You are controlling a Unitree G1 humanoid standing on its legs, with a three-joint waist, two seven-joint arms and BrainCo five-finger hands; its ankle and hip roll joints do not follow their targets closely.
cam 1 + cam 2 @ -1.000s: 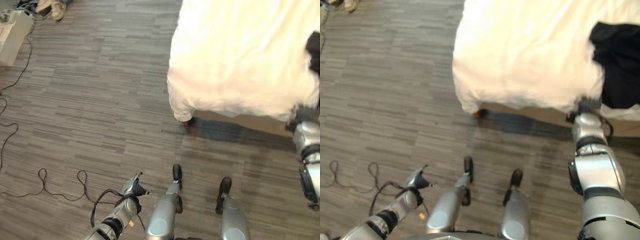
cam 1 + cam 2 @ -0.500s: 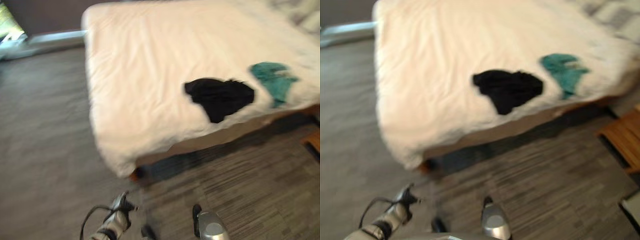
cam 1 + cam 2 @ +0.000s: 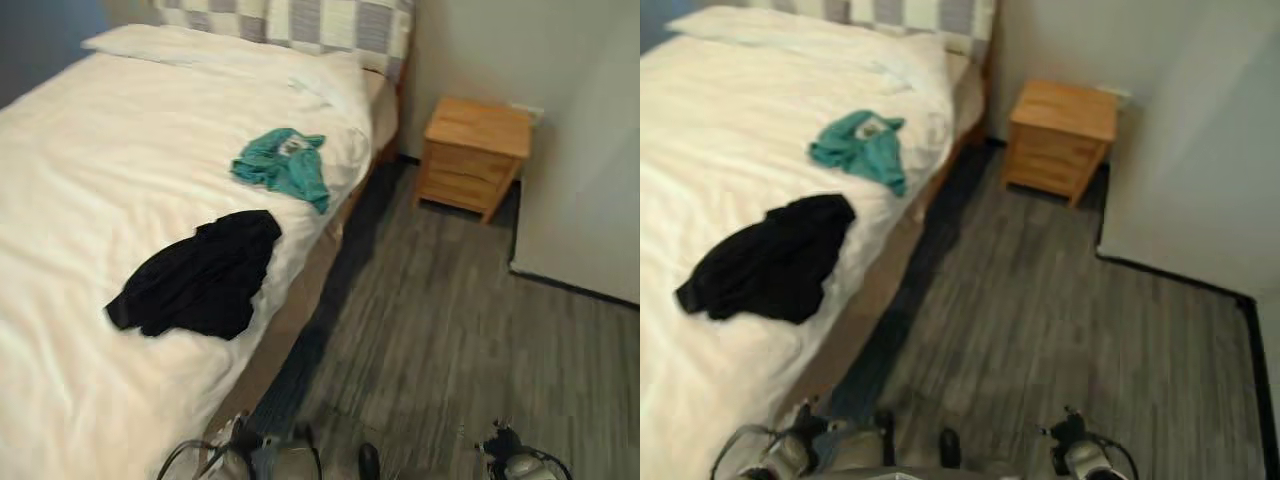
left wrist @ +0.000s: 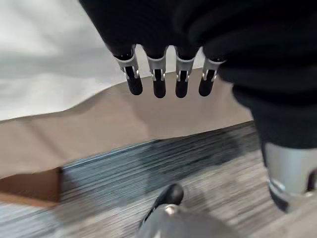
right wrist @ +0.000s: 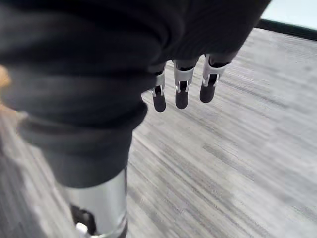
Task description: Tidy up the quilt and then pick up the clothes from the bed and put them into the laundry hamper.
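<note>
A bed (image 3: 60, 180) covered by a white quilt (image 3: 90, 140) carries two garments: a black garment (image 3: 195, 275) lying crumpled near the bed's side edge, and a teal garment (image 3: 283, 167) beyond it, toward the checked pillow (image 3: 300, 20) at the head. Both garments lie well apart from either hand. The left hand (image 4: 163, 29) hangs low beside the bed, its fingers (image 4: 158, 82) straight and relaxed, holding nothing; past them show the quilt's hanging edge, the tan bed base (image 4: 99, 129) and the grey wood-look floor (image 3: 450, 330). The right hand (image 5: 188, 29) hangs over the floor, its fingers (image 5: 181, 91) likewise straight and empty. A wooden nightstand (image 3: 472, 152) stands beside the head of the bed, against the wall (image 3: 560, 130).
</note>
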